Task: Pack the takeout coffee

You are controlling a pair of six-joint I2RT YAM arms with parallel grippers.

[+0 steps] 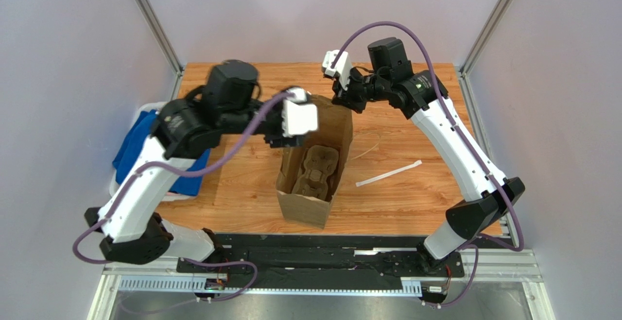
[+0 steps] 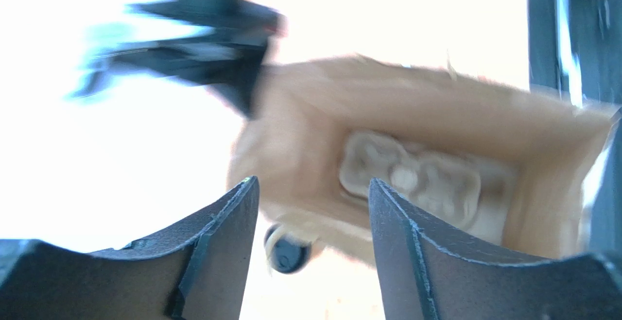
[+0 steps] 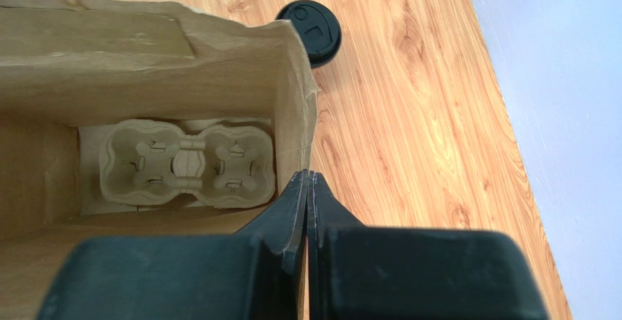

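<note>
One cup [image 3: 310, 29] outside bag [image 3: 146, 65], upper centre, right wrist view.
Right gripper [image 3: 307, 178] clamps bag rim, likely to hold mouth open; left gripper [image 2: 314, 189] open, empty, above bag; tray [image 3: 188, 163] sits inside.

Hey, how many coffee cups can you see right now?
1. The takeout coffee stands on the table just outside the paper bag. The pulp tray in the bag holds none. More could hide behind the bag.
</note>
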